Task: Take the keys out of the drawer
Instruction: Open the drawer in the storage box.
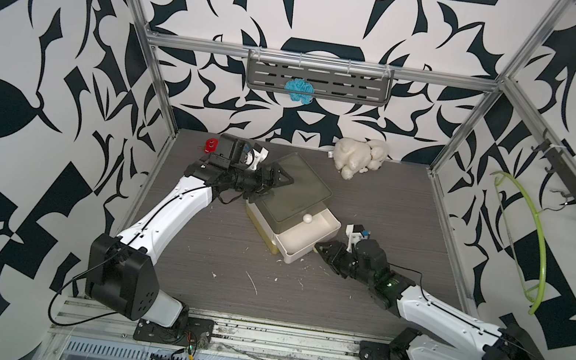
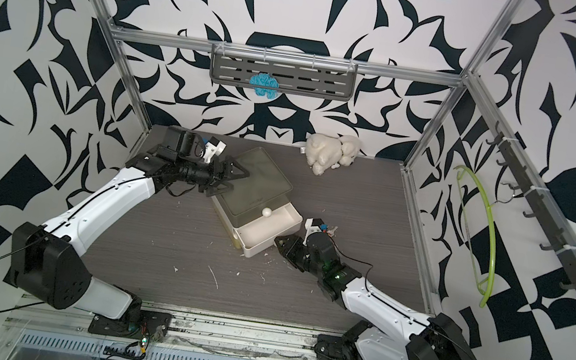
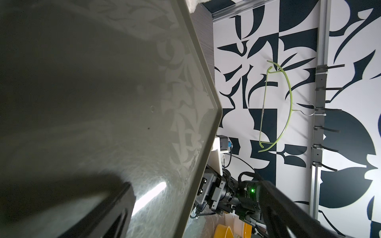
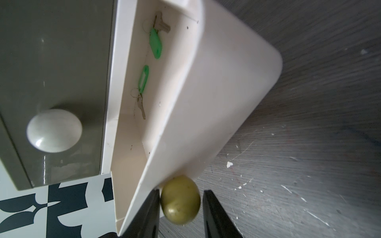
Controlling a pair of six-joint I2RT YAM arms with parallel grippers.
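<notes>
Two metal keys [image 4: 162, 27] on green plastic tags lie in the open white plastic drawer [image 4: 226, 82], just ahead of the right gripper [image 4: 181, 193]. Its jaws straddle the round olive knob [image 4: 180, 204]; whether they clamp it, I cannot tell. The left gripper [image 1: 279, 187], jaws spread, rests on the grey-green cabinet top [image 1: 300, 190], likely steadying it.

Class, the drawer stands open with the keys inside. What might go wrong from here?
1. The right gripper brackets the knob of the drawer with a gap at one finger, so a further pull might slip off.
2. The keys lie flat on the drawer floor, so pinching them may fail.
3. The left gripper merely rests open on the cabinet top, so the cabinet could shift.
</notes>
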